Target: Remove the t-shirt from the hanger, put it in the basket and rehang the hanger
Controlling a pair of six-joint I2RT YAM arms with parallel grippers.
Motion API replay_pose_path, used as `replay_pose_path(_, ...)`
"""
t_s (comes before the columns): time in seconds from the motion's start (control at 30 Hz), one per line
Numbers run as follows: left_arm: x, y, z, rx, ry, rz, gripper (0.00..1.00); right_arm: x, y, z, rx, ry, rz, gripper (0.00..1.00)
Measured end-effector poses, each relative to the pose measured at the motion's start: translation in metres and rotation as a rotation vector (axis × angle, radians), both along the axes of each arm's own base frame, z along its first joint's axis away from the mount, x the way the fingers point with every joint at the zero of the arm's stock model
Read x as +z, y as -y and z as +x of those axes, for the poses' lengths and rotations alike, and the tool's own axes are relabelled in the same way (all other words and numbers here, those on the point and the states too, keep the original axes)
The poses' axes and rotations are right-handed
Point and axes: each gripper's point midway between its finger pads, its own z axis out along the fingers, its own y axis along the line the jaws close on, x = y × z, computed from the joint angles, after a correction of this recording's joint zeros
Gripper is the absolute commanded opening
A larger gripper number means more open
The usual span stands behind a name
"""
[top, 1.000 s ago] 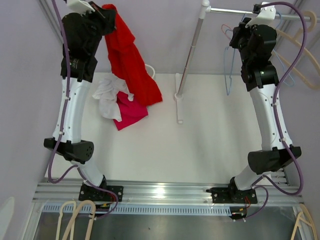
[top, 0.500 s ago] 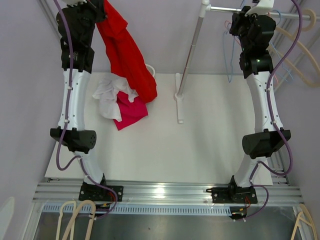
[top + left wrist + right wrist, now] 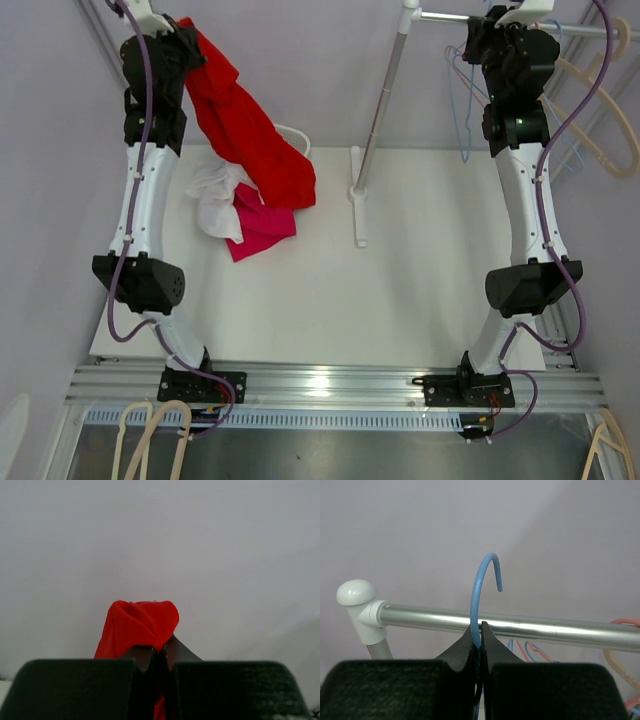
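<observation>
in the upper left of the top view, the left arm reaches up high. the left hand (image 3: 161, 652) is pinched shut on a bunch of the red t-shirt (image 3: 245, 130). in the left wrist view the two dark fingers press together with red cloth poking up between them. the t-shirt hangs down from that hand in a long fold, and its bottom end lies on a pile of clothes on the worktop (image 3: 400, 290).

the pile is in the upper left part of the worktop. it has a white cloth (image 3: 215, 195) and a pink cloth (image 3: 262, 225) touching each other. a white basket (image 3: 296, 135) peeks out from behind the red t-shirt.

in the middle of the top view a grey pole (image 3: 380, 100) stands on a white foot (image 3: 357, 205). a shiny rail (image 3: 495, 622) runs from its top to the right.

in the upper right, the right arm reaches up to the rail. the right hand (image 3: 480, 642) is closed tight on the neck of a blue hanger (image 3: 479, 587). the hook of the hanger sticks up above the rail. i cannot tell if it touches the rail. no t-shirt is on this hanger; the t-shirt is far away on the left side.

more hangers (image 3: 600, 100) hang at the far right.
</observation>
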Motion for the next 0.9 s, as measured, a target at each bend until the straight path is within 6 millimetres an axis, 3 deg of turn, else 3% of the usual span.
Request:
replay_pose_path(0.07, -0.034, 0.002, 0.004, 0.002, -0.081, 0.001, 0.01, 0.000, 0.003, 0.000, -0.003, -0.001, 0.002, 0.00)
replay_pose_path(0.2, -0.122, 0.011, 0.010, 0.032, -0.306, 0.002, 0.01, 0.000, 0.010, 0.001, -0.008, -0.002, 0.004, 0.00)
replay_pose_path(0.43, -0.271, 0.049, 0.034, -0.014, -0.726, -0.007, 0.01, -0.004, 0.013, 0.002, 0.001, -0.019, 0.028, 0.00)
replay_pose_path(0.5, -0.323, 0.063, 0.029, -0.041, -0.866, 0.009, 0.01, -0.006, 0.013, 0.002, 0.003, -0.026, 0.035, 0.00)
replay_pose_path(0.6, -0.385, 0.085, 0.018, -0.080, -1.034, 0.028, 0.01, -0.007, 0.012, 0.002, 0.013, -0.032, 0.032, 0.00)
replay_pose_path(0.7, -0.422, 0.103, 0.017, -0.126, -1.143, 0.022, 0.01, -0.012, 0.008, 0.004, 0.039, -0.034, 0.020, 0.00)
replay_pose_path(0.83, -0.442, 0.109, 0.027, -0.183, -1.195, -0.031, 0.01, -0.025, 0.005, 0.010, 0.079, -0.048, 0.005, 0.00)
replay_pose_path(0.87, -0.445, 0.108, 0.027, -0.197, -1.207, -0.052, 0.03, -0.028, 0.006, 0.012, 0.086, -0.049, 0.004, 0.00)
replay_pose_path(0.9, -0.447, 0.106, 0.027, -0.203, -1.215, -0.067, 0.15, -0.030, 0.007, 0.014, 0.091, -0.053, 0.005, 0.00)
